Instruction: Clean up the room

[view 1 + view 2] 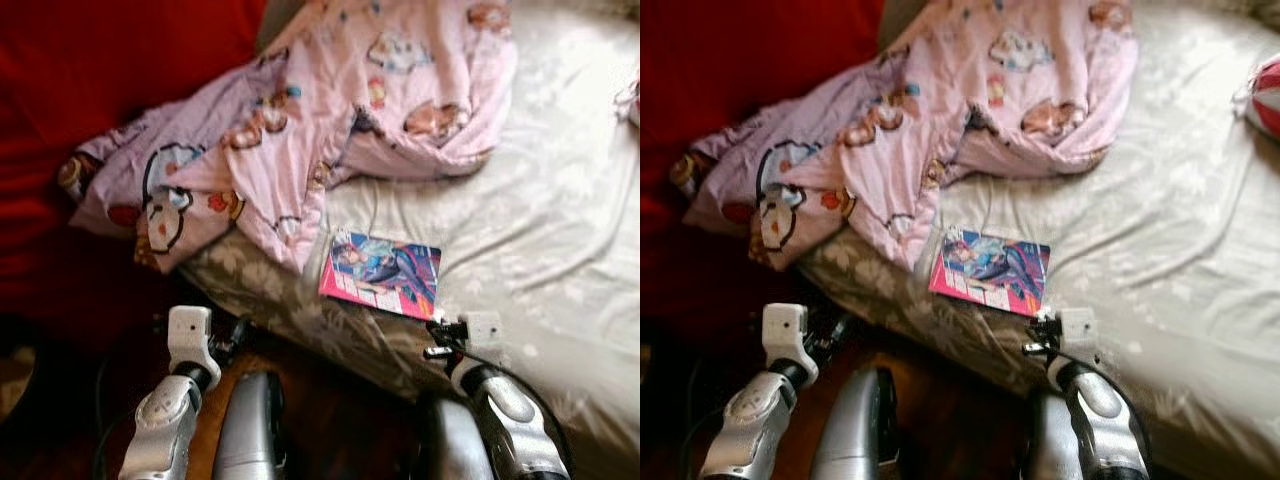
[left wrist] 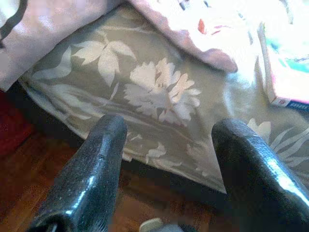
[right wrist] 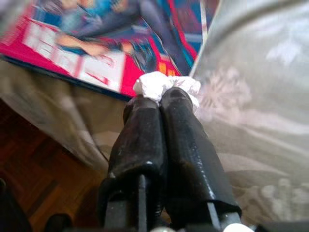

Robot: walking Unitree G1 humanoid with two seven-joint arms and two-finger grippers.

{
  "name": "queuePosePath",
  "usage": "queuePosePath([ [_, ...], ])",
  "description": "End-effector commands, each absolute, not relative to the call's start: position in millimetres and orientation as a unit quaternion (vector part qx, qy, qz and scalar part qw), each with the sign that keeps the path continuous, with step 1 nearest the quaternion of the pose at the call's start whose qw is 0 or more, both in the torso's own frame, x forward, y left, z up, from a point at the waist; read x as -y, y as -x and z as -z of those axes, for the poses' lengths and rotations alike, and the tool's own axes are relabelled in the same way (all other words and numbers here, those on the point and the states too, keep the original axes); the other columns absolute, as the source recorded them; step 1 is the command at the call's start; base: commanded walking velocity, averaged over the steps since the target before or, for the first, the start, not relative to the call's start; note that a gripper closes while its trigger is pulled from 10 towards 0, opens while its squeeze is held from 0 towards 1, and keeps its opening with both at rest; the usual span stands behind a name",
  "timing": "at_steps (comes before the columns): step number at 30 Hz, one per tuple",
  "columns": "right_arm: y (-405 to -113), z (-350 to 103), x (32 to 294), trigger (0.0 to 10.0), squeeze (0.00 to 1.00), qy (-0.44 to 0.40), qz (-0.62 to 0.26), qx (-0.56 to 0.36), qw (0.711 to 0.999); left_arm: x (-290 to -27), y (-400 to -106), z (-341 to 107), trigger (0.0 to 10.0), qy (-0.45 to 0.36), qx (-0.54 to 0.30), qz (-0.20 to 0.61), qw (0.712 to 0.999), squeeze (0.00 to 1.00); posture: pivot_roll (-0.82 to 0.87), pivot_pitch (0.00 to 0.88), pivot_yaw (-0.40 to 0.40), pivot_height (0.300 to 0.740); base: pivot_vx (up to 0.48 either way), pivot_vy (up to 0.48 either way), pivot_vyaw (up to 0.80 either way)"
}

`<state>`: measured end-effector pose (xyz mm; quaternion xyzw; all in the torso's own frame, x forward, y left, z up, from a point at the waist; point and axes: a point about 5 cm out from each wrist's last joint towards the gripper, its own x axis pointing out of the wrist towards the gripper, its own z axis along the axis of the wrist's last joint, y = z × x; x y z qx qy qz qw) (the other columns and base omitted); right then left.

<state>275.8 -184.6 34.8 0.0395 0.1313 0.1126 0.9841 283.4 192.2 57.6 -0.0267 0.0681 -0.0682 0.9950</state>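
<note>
My right gripper [image 3: 161,99] is shut on a small crumpled white paper wad [image 3: 166,84]. It hovers at the bed's near edge, just in front of a colourful comic book [image 1: 382,272] with a pink border that lies flat on the cream sheet [image 1: 540,220]. My left gripper [image 2: 169,140] stands open with nothing between its fingers [image 2: 91,164]. It is low beside the floral side of the mattress [image 2: 154,92]. A rumpled pink cartoon-print blanket [image 1: 300,130] hangs over the bed's left corner.
A large red soft surface [image 1: 90,100] rises left of the bed. A red and white object [image 1: 1265,95] lies at the far right on the sheet. Dark wooden floor [image 1: 330,410] runs below the mattress between my arms.
</note>
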Motion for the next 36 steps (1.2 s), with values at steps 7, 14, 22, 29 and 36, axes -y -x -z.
queuePosePath([
  [7,-279,-74,190,10.0,0.00,-0.048,-0.082,-0.040,0.995,-190,-288,-53,10.0,0.029,-0.070,0.072,0.995,0.00,0.05,0.104,0.021,0.576,0.000,0.000,0.00],
  [14,-275,-46,196,10.0,0.00,-0.066,-0.013,-0.076,0.995,-185,-291,-41,10.0,0.043,-0.089,0.064,0.993,0.00,0.03,0.067,0.027,0.576,0.000,0.000,0.00],
  [22,-269,-21,193,10.0,0.00,-0.113,0.026,-0.119,0.986,-189,-287,-25,10.0,0.054,-0.119,0.047,0.990,0.00,0.04,0.029,0.013,0.625,0.000,0.000,0.00],
  [29,-267,2,204,10.0,0.00,-0.115,0.053,-0.175,0.976,-185,-285,-11,10.0,0.063,-0.155,0.041,0.985,0.00,0.03,0.000,0.012,0.665,0.000,0.000,0.00],
  [36,-262,17,208,10.0,0.00,-0.123,0.077,-0.222,0.964,-181,-283,3,10.0,0.066,-0.208,0.038,0.975,0.00,0.01,0.000,0.022,0.705,0.000,0.000,0.00],
])
